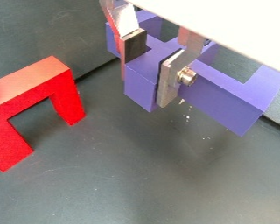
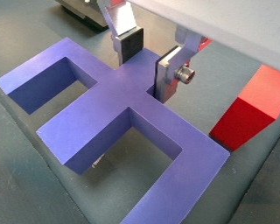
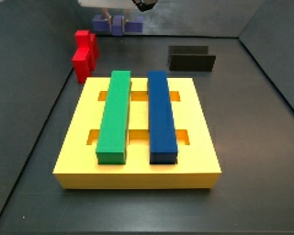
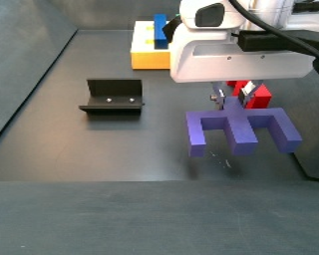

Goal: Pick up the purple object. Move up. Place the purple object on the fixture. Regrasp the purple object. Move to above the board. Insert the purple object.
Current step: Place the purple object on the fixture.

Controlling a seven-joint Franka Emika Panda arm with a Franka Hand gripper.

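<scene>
The purple object [image 2: 119, 122] is held above the dark floor, and I have the gripper [image 2: 152, 63] down over its centre knob. In both wrist views the two silver fingers [image 1: 168, 77] straddle that knob, one on either side, with the pads close against it; they are squeezing it. The piece looks lifted in a side view [image 4: 239, 131]: it hangs clear of the floor under the wrist.

Just beside it stands the red blocky piece [image 1: 31, 105], close but apart from it. The fixture [image 4: 111, 97] sits well apart across the floor, bare on top. The yellow board [image 3: 82, 147] carries the long green bar [image 3: 114, 115] and the long blue bar [image 3: 162, 115].

I judge I am in the first step, the pick. Next I would confirm a firm pinch on the knob, then keep lifting straight up, keeping clear of the red piece.
</scene>
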